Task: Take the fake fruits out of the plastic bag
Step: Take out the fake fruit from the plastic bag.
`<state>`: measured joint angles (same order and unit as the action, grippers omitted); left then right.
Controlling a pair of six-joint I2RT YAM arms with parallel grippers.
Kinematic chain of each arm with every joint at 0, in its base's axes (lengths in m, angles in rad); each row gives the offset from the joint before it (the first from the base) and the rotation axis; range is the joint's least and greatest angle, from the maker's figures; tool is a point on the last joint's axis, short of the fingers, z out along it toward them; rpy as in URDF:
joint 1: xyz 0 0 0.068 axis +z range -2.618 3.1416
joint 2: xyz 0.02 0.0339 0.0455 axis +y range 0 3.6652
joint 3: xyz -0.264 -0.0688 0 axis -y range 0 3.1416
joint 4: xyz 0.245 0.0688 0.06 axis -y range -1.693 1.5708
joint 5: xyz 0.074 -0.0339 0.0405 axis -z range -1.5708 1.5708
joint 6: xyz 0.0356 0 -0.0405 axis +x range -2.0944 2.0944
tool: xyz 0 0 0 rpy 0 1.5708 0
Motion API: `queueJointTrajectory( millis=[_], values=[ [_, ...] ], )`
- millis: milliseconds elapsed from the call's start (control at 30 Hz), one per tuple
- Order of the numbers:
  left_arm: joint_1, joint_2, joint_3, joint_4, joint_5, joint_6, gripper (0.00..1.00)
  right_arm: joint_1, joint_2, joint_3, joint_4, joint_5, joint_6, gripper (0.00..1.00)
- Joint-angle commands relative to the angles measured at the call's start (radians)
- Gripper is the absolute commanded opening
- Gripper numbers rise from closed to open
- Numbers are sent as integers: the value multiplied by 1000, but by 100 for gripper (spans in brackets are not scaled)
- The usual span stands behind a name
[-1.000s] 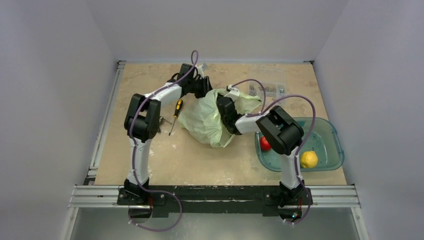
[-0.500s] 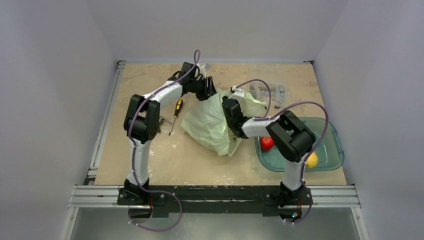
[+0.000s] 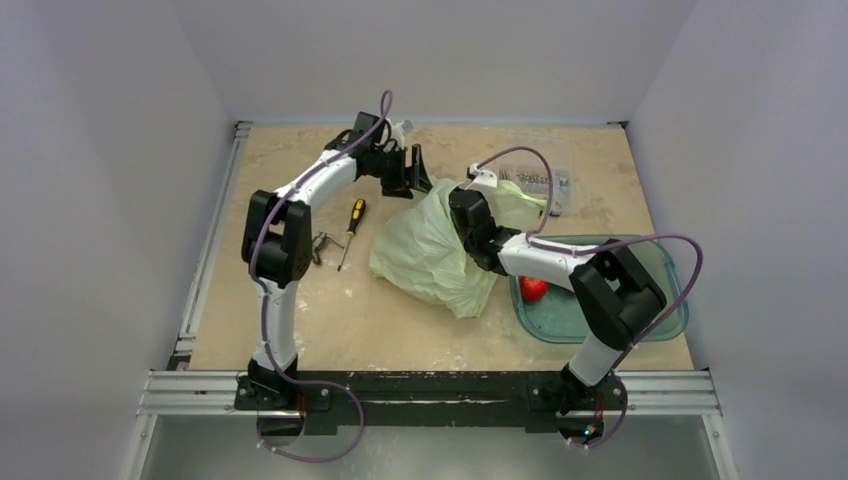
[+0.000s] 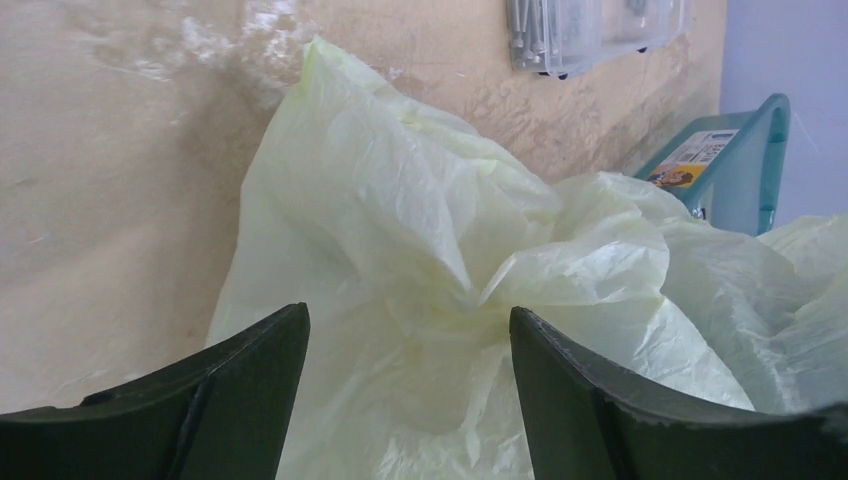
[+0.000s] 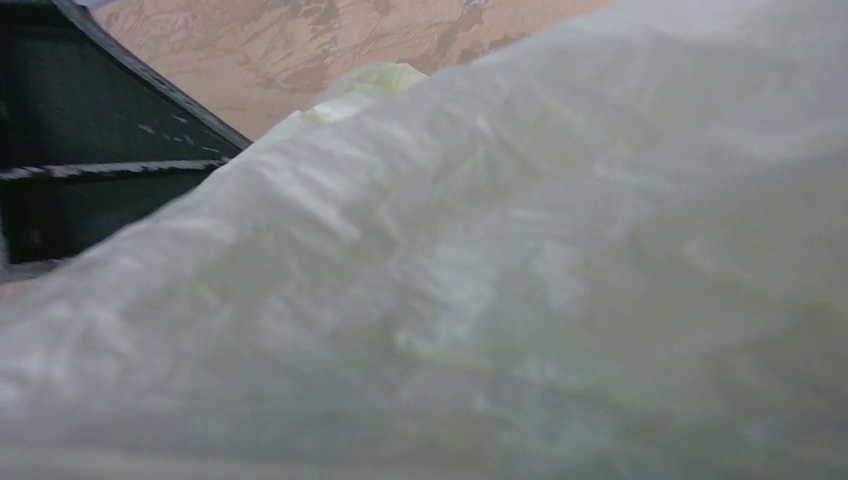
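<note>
Plastic bag [image 3: 428, 255] noted mid-table: thin, crinkly, translucent pale green, heaped in a loose mound with sharp creases and a twisted gather at its top [image 4: 480, 290]. Left gripper [image 3: 408, 176] recorded just behind the bag's upper-left edge; in the left wrist view its two dark, smooth, curved fingers [image 4: 250, 400] are seen spread wide apart, with film showing between them and nothing pinched. Right gripper [image 3: 470, 222] is pressed into the bag's upper-right side; the right wrist view is almost wholly filled by blurred pale film, only one dark finger [image 5: 90, 150] showing at upper left, so whether these jaws are parted or clamped cannot be told. Shiny red apple [image 3: 533, 288] is seen outside the bag, just to its right, inside a teal see-through tub [image 3: 680, 300] and partly masked by the right arm. A yellow-handled screwdriver [image 3: 350, 225] lies left of the bag; a clear lidded box of metal hardware [image 3: 545, 180] sits behind its right side.
</note>
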<state>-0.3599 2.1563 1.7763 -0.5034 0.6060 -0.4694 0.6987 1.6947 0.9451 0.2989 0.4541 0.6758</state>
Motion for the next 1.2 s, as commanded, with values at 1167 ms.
queueJointTrajectory(
  millis=[1167],
  values=[
    [-129,-767,-941,508,-348,-215,86,15,-219,169,-538,-208,-189,0]
  ],
)
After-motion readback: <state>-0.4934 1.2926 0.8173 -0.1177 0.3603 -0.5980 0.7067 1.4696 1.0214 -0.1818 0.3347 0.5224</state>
